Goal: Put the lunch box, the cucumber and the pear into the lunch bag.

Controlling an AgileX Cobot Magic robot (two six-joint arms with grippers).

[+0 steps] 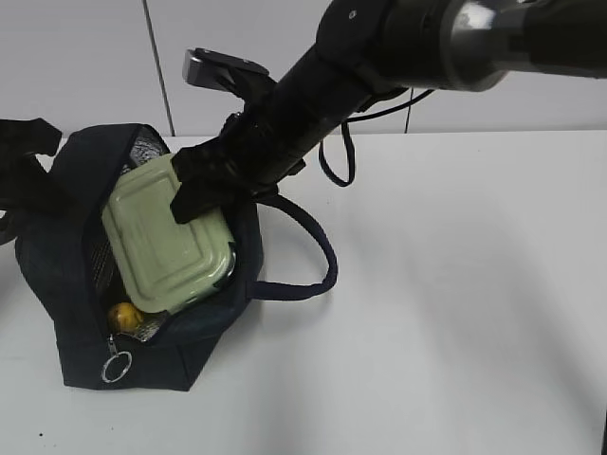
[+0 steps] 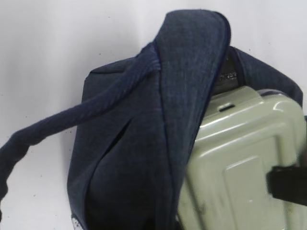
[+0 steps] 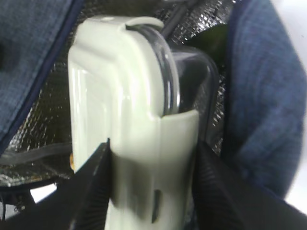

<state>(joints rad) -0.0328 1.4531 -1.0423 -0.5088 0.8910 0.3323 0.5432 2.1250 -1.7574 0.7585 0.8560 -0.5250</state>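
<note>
The lunch box (image 1: 166, 237), with its sage-green lid facing up, lies tilted in the open mouth of the navy lunch bag (image 1: 66, 275). My right gripper (image 1: 194, 204) is shut on the box's far end. The right wrist view shows a black finger on each side of the box (image 3: 129, 96), with foil lining behind it. The yellow pear (image 1: 121, 316) shows inside the bag below the box. The cucumber is hidden. My left gripper (image 1: 38, 180) is at the bag's left rim and holds the fabric. The left wrist view shows the bag (image 2: 134, 143) and the box (image 2: 240, 158).
The bag's metal ring pull (image 1: 116, 366) hangs at its near end. A looped handle (image 1: 313, 256) lies on the white table to the right of the bag. The right arm reaches across from the upper right. A wall stands behind the table.
</note>
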